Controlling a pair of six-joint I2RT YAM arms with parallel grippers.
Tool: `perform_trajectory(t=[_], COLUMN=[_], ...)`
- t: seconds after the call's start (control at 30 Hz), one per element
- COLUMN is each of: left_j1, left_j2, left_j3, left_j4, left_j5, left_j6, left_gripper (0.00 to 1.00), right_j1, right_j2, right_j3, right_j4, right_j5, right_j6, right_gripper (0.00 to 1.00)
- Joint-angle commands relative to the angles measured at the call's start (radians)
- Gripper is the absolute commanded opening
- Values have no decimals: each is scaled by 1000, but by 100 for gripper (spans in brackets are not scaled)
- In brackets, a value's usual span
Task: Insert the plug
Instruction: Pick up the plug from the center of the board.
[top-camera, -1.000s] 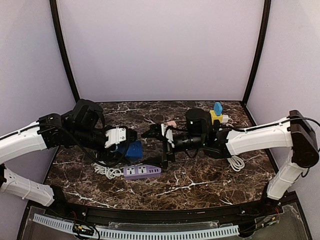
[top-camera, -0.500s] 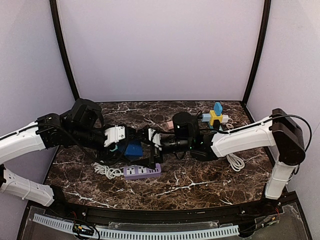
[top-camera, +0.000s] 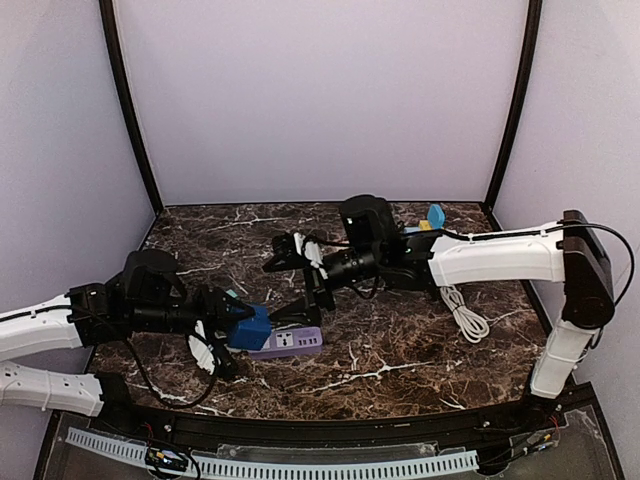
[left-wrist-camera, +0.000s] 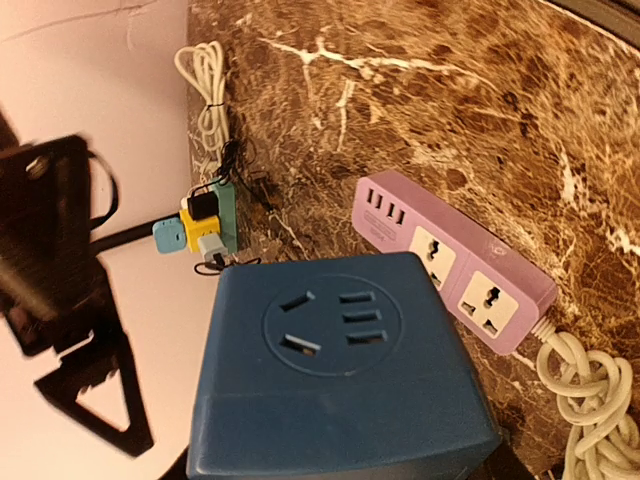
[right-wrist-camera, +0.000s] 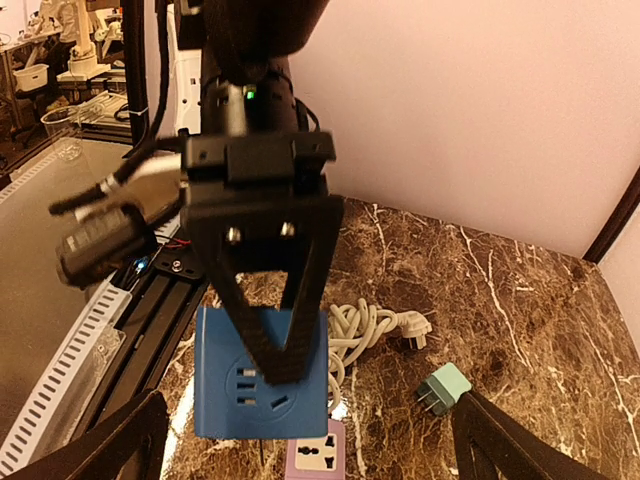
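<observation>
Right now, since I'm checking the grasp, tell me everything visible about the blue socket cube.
The blue socket cube is a matte plastic block with rounded edges; one face has a circular recess with five slots. The left gripper clamps it by one end of the purple power strip; whether they touch is unclear.

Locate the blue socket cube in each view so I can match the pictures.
Top external: blue socket cube lower left of centre, just left of the purple power strip.
Left wrist: cube fills the bottom centre, close up; strip to its upper right.
Right wrist: cube lower left of centre; strip at the bottom edge.
Shared landmark: the purple power strip.
</observation>
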Motion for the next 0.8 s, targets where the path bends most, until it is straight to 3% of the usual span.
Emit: perform_trajectory(t=[0.0,0.5,0.6,0.77], left_j1=[-3,-3,-2,-3], left_j2=[24,20,18,14], left_j3=[-72,-124,-127,-128], left_j4=[217,303,308,311], left_j5=[8,-11,-15,-35], left_j6=[600,610,604,568], left_gripper=[1,1,1,1], right_j1=[26,75,76,77], right_j2=[42,209,219,201], right_j3=[88,243,255,245], right_j4=[-152,-272,-274,-268], right_j5=[23,47,54,73], right_j6=[3,-40,-31,-32], right_gripper=[99,96,79,21])
